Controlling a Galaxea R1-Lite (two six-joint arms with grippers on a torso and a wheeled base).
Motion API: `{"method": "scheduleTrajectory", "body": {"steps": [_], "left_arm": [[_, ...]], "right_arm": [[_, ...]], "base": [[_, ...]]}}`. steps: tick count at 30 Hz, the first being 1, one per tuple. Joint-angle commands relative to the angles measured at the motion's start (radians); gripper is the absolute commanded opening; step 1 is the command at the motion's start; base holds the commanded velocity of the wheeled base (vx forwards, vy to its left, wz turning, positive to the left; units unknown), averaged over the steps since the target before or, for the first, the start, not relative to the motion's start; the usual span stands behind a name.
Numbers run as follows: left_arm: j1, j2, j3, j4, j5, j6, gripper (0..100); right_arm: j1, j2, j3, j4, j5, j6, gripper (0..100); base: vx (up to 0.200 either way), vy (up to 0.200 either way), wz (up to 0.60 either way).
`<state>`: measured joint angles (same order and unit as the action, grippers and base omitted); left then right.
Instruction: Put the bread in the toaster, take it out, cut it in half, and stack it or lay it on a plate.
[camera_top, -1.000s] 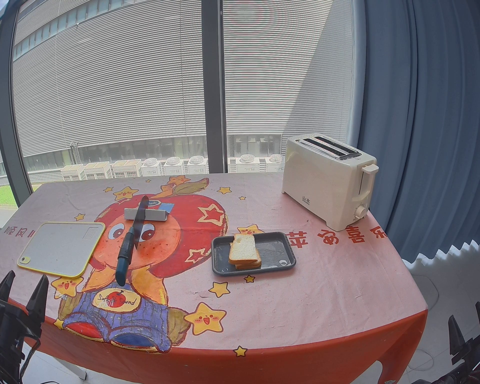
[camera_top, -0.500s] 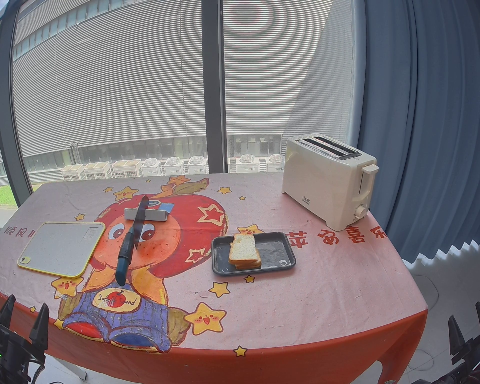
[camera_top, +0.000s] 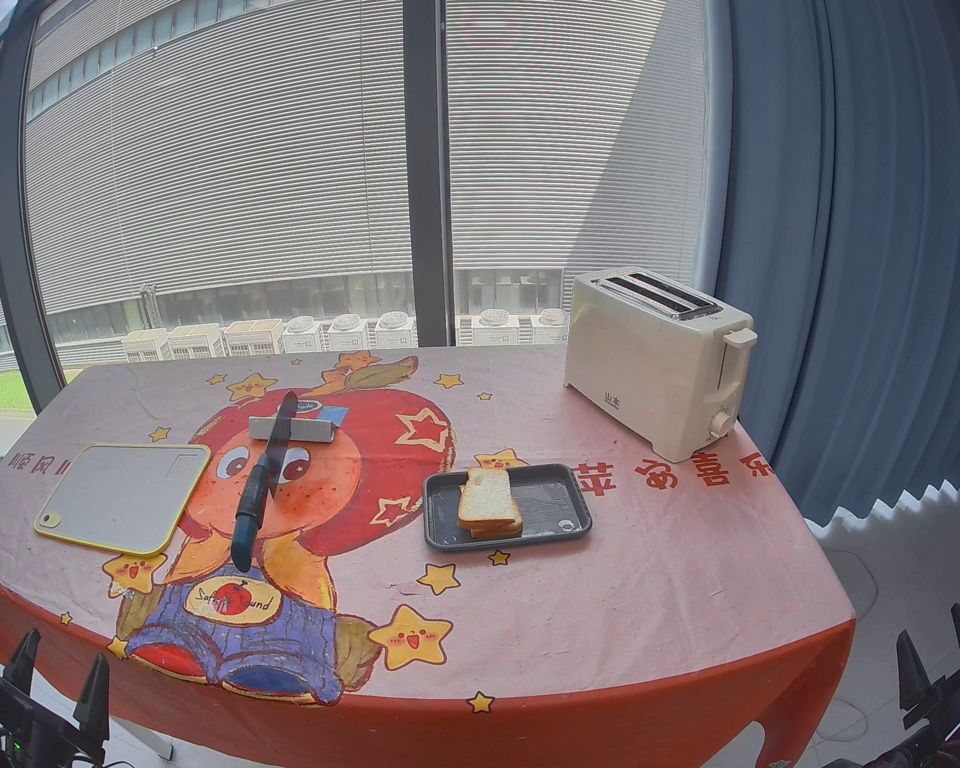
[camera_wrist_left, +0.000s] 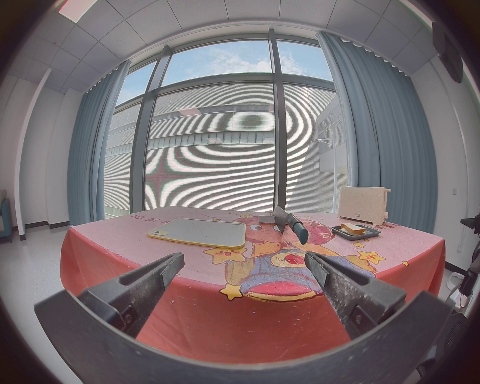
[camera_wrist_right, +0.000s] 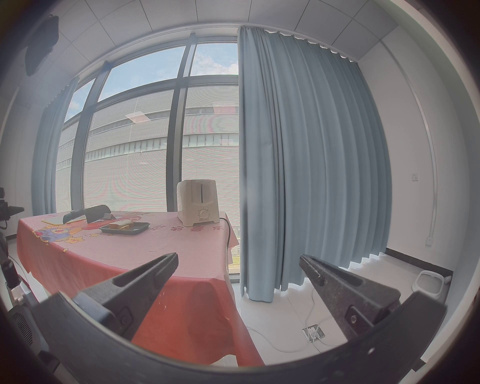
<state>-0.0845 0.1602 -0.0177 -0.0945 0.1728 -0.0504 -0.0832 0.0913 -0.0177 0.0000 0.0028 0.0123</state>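
Two slices of white bread (camera_top: 489, 503) lie stacked on a dark rectangular tray (camera_top: 560, 522) in the middle of the table. A cream two-slot toaster (camera_top: 655, 360) stands at the back right with its slots empty. A blue-handled knife (camera_top: 262, 480) leans on a small rest (camera_top: 308, 429), next to a pale cutting board (camera_top: 122, 497) on the left. My left gripper (camera_top: 58, 682) hangs open just off the table's front left edge. My right gripper (camera_top: 932, 648) is open, low and off the table's right side. Both hold nothing.
The table carries a pink cartoon-print cloth (camera_top: 640, 600) and stands against a large window. A blue curtain (camera_top: 850, 250) hangs close behind and right of the toaster. In the right wrist view a white bin (camera_wrist_right: 430, 285) and floor cables (camera_wrist_right: 312, 332) lie beside the table.
My left gripper has dropped lower, just off the table's front left edge. The right gripper and the things on the table have stayed still.
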Motion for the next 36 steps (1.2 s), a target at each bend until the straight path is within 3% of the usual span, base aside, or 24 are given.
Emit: {"method": "scheduleTrajectory", "body": {"steps": [1, 8, 12, 22, 36], "left_arm": [[0.0, -0.085, 0.016, 0.032, -0.013, 0.001, 100], [0.0, -0.085, 0.018, 0.039, -0.019, 0.0, 100], [0.0, -0.085, 0.018, 0.052, -0.085, -0.003, 100], [0.0, -0.084, 0.018, 0.094, -0.165, 0.049, 100], [0.002, -0.084, 0.018, 0.096, -0.167, 0.047, 100]], "right_arm": [[0.0, 0.001, 0.016, 0.0, 0.0, 0.0, 100], [0.0, -0.001, 0.016, 0.002, 0.0, 0.0, 100], [0.0, 0.001, 0.016, 0.0, 0.0, 0.0, 100], [0.0, 0.001, 0.016, 0.0, 0.0, 0.0, 100], [0.0, 0.001, 0.016, 0.0, 0.0, 0.0, 100]], "base": [[0.0, 0.0, 0.0], [0.0, 0.0, 0.0], [0.0, 0.0, 0.0], [0.0, 0.0, 0.0], [0.0, 0.0, 0.0]]}}
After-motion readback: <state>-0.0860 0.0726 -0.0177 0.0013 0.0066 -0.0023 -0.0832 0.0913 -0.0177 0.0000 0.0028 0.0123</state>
